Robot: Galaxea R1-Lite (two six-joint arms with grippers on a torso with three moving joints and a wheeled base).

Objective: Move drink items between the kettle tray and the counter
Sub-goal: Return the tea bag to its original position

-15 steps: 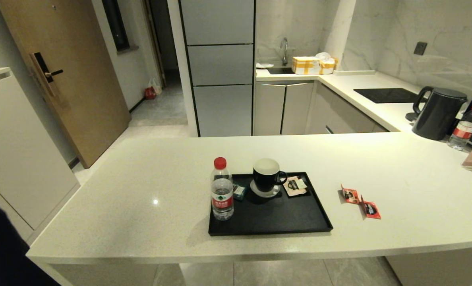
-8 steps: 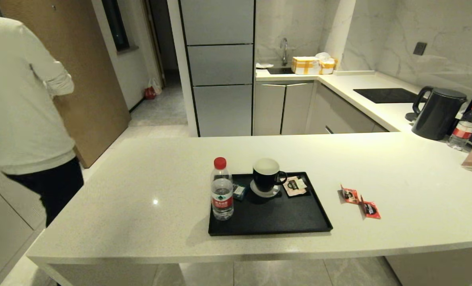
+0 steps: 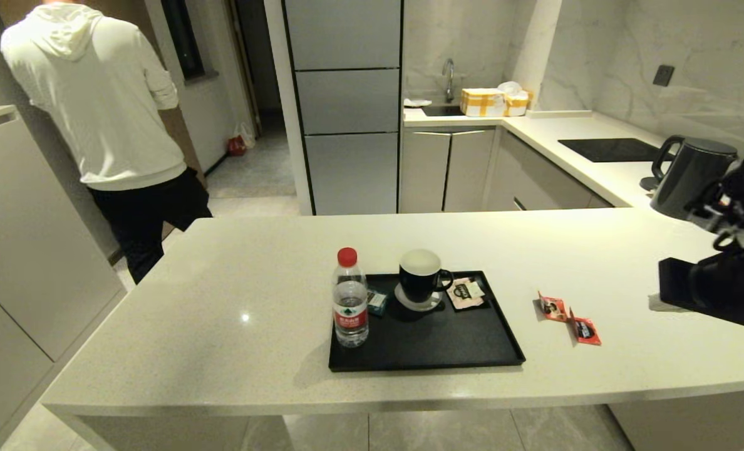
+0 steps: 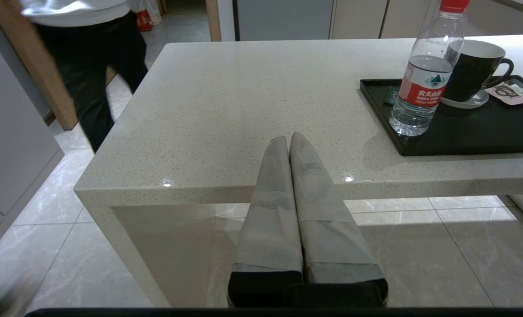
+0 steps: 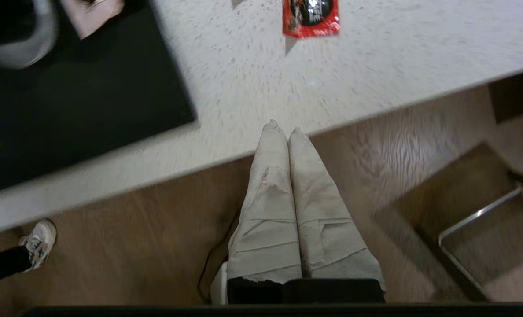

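The clear water bottle (image 3: 350,300) with red cap stands upright in the front left corner of the black kettle tray (image 3: 428,354). Two shiny red sachets (image 3: 552,307) (image 3: 585,330) lie on the off-white counter (image 3: 222,313), just right of the tray. My right arm (image 3: 716,282) hangs above the counter's right end, right of the sachets. Its gripper (image 5: 283,127) is shut and empty, over the counter's front edge, with one sachet (image 5: 311,16) ahead of it. My left gripper (image 4: 289,137) is shut and empty, low before the counter's front edge, left of the bottle (image 4: 422,79).
On the tray are a black mug (image 3: 421,275) on a saucer and pale packets (image 3: 466,292). A black kettle (image 3: 691,172) stands at the back right, a cooktop (image 3: 610,149) behind it. A person in a white hoodie (image 3: 103,106) stands at the far left.
My right arm has come into the head view from the right, covering a second bottle by the kettle. The person has walked away toward the door. Bottle and sachets have not moved.
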